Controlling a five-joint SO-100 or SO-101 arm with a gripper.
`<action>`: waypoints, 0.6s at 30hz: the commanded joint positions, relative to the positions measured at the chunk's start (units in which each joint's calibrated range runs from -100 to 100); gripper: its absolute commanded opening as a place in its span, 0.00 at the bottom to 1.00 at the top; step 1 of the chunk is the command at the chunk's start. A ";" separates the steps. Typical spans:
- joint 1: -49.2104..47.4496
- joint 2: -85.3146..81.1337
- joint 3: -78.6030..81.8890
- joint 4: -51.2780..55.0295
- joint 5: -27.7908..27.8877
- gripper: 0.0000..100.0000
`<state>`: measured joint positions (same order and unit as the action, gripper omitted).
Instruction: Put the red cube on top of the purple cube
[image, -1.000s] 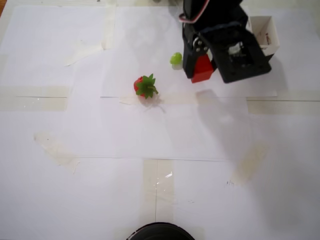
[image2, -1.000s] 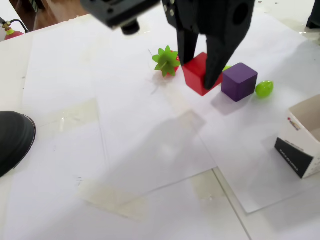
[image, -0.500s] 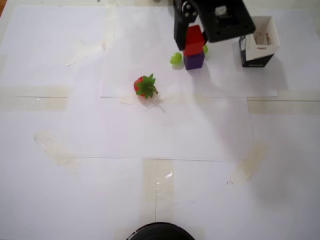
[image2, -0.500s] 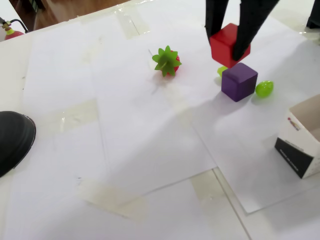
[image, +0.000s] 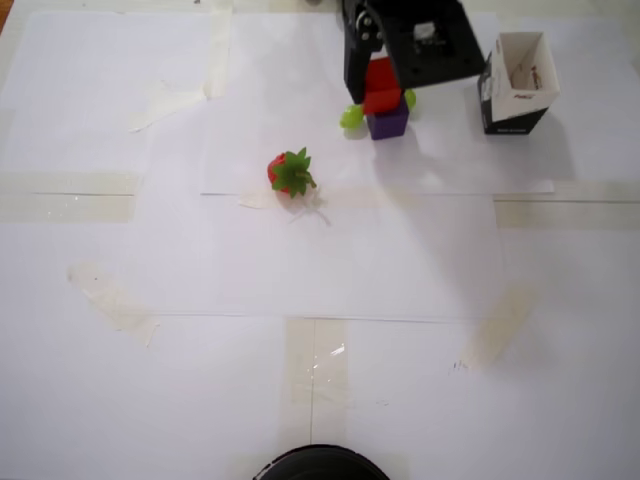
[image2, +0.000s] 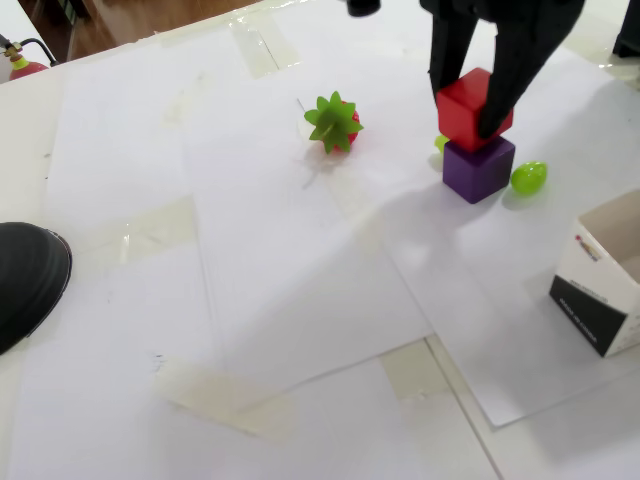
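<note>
In the overhead view, the black arm (image: 420, 40) covers part of the matte red cube (image: 381, 90). The round black object (image: 318, 464) is cut off at bottom centre.

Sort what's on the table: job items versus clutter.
Job: red cube, held in the gripper, on top of the purple cube.
Clutter: strawberry, two green balls, paper box.

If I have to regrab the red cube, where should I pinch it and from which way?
Pinch the red cube on its two opposite flat side faces, coming straight down from above, as the gripper holds it now. It sits on the purple cube, so a sideways approach would likely topple the stack.
</note>
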<state>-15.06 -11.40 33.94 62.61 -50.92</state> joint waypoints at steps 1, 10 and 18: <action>-0.68 -4.76 0.79 -1.74 -1.07 0.12; -1.34 -4.33 0.88 -3.05 -1.95 0.12; -1.71 -4.07 1.43 -3.13 -2.10 0.12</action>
<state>-16.03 -12.22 35.11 60.40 -52.58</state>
